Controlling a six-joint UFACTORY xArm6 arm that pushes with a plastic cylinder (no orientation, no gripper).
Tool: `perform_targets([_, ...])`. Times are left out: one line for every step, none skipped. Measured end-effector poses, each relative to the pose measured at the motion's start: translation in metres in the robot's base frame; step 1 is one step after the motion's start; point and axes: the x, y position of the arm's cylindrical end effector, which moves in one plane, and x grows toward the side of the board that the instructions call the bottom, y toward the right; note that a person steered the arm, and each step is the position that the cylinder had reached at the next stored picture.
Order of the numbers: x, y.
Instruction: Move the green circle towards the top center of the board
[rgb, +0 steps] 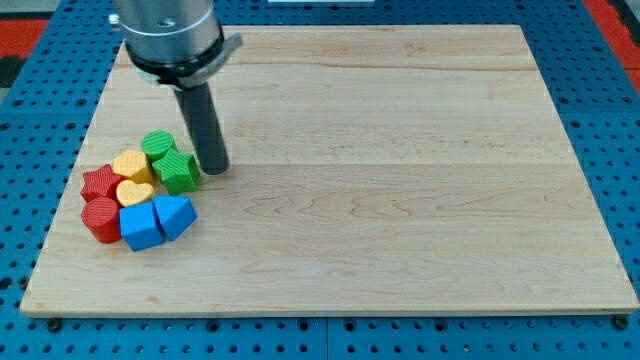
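No pincer shows on this arm, so I cannot tell any pincer state; I work with a bare rod, and my tip (213, 168) rests on the wooden surface (400, 200) at the right edge of the block cluster. Just to the view's left of my tip, touching or nearly so, sits a green star-like block (178, 172). The green circle (157, 145) lies beyond it, left of my tip and a little toward the view's top, at the upper rim of the cluster. Further left and toward the bottom are a yellow block (131, 165), a yellow heart (134, 192), a red star (100, 183), a red cylinder (100, 218), a blue cube (140, 225) and a second blue block (177, 213). I judge this the approach step, the circle not yet away from its neighbours. Next I probably need to round the cluster's top to the circle's left side, then push it rightward and upward without dragging the others.
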Motion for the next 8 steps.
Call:
perform_targets([0.097, 0.023])
perform_targets([0.163, -0.002])
perform_targets([0.156, -0.134])
perform_targets([0.081, -0.168])
perform_targets([-0.001, -0.144])
perform_targets([-0.017, -0.093])
perform_targets([-0.020, -0.059])
perform_targets([-0.033, -0.059])
